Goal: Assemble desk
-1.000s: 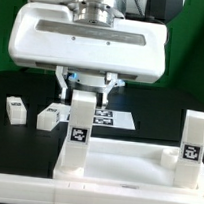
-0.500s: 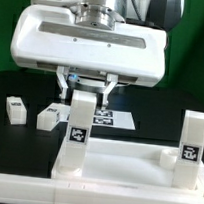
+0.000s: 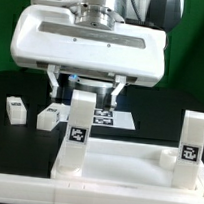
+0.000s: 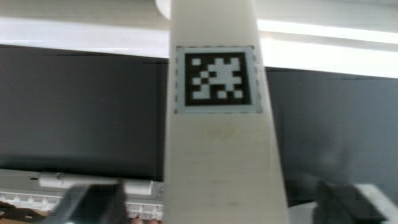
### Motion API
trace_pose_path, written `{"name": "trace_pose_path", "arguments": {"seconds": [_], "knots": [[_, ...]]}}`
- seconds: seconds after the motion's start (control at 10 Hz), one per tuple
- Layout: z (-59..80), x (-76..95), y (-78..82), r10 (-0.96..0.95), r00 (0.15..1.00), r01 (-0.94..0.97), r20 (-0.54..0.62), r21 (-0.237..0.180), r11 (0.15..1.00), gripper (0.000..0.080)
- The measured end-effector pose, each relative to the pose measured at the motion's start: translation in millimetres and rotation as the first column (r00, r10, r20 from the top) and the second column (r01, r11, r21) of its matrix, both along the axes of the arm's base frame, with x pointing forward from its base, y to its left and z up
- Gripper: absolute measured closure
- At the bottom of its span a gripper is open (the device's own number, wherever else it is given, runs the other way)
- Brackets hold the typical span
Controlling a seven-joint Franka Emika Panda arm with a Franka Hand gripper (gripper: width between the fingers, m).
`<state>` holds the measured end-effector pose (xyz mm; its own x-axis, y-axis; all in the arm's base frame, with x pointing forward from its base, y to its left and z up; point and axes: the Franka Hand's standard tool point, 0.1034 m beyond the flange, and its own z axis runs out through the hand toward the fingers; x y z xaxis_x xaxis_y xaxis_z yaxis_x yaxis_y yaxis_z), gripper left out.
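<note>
I see the black table (image 3: 6,142) filling the scene, and the gripper (image 3: 86,94) hangs low over it, its broad white body across the top of the exterior view. Beneath it lies the white tabletop (image 3: 124,167), rim up. The left leg (image 3: 79,128) stands upright at the tabletop's corner on the exterior view's left, and the right leg (image 3: 193,148) stands upright at the opposite corner. The fingers (image 3: 54,83) are spread wide, one on each side of the left leg's top, clear of it and holding nothing. Two loose legs (image 3: 16,109) (image 3: 51,115) lie on the table further left, with the marker board (image 3: 114,119) behind the left leg. From the wrist that leg's tag (image 4: 217,77) faces me squarely.
</note>
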<state>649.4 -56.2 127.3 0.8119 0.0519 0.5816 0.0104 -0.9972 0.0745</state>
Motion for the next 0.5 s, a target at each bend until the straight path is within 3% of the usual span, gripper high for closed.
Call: {"name": "trace_pose_path", "arguments": {"seconds": [0.1,0.2,0.5], "knots": [[0.0,0.0,0.0,0.0,1.0,0.0,0.0,0.0,1.0,0.0213],[0.0,0.0,0.0,0.0,1.0,0.0,0.0,0.0,1.0,0.0161],[7.0,0.7,-3.0,0.001,1.0,-0.001,-0.004,-0.002,1.0,0.0153]]}}
